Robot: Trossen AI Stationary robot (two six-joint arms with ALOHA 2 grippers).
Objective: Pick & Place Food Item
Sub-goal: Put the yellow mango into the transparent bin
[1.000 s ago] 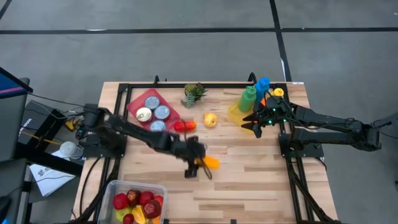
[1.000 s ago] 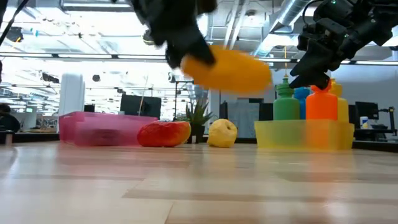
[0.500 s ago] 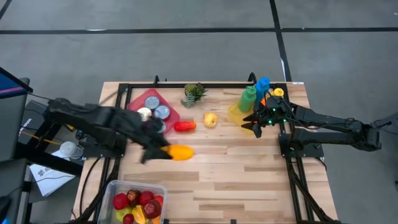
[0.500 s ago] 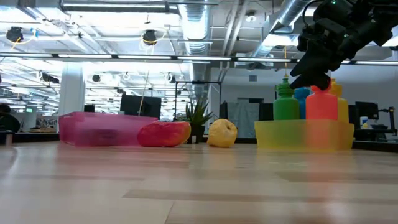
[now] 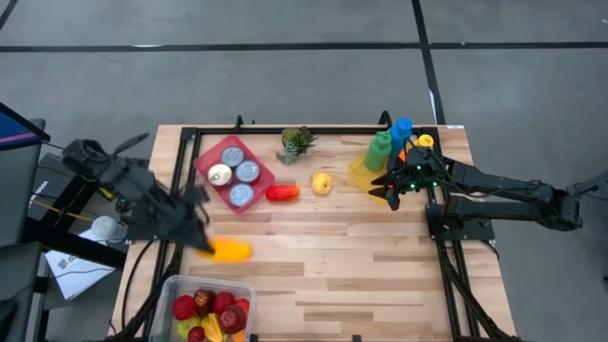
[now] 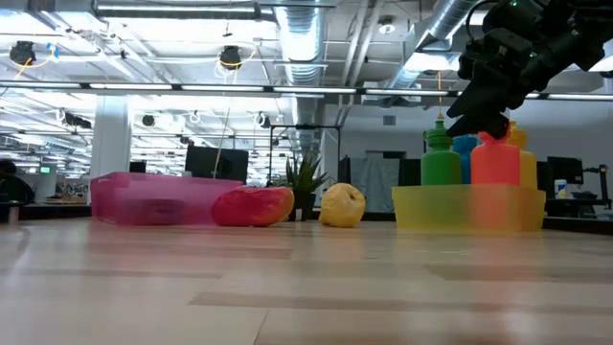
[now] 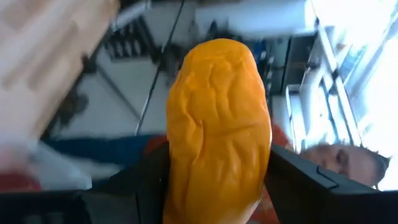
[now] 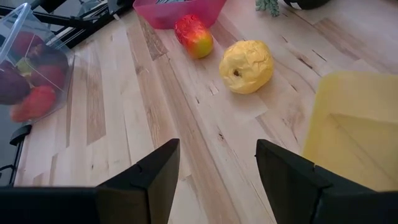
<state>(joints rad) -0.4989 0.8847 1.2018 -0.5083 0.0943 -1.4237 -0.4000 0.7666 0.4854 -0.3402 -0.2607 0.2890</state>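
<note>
Orange food item [image 5: 231, 250] is sitting clamped in your left claw [image 5: 211, 246], hanging over the worktop [image 5: 380, 266] near its left edge, just above the clear bin [image 5: 180, 285] of fruit at the front-left corner; the left wrist view is showing it [image 7: 217, 130] wedged between both dark fingers [image 7: 311, 186]. Your right claw [image 5: 389, 186] is waiting with its fingers [image 8: 292, 177] apart beside the yellow tray [image 5: 359, 173] of bottles, while the red fruit [image 5: 282, 193] and yellow fruit [image 5: 322, 182] are lying by the pink tray [image 5: 204, 163].
</note>
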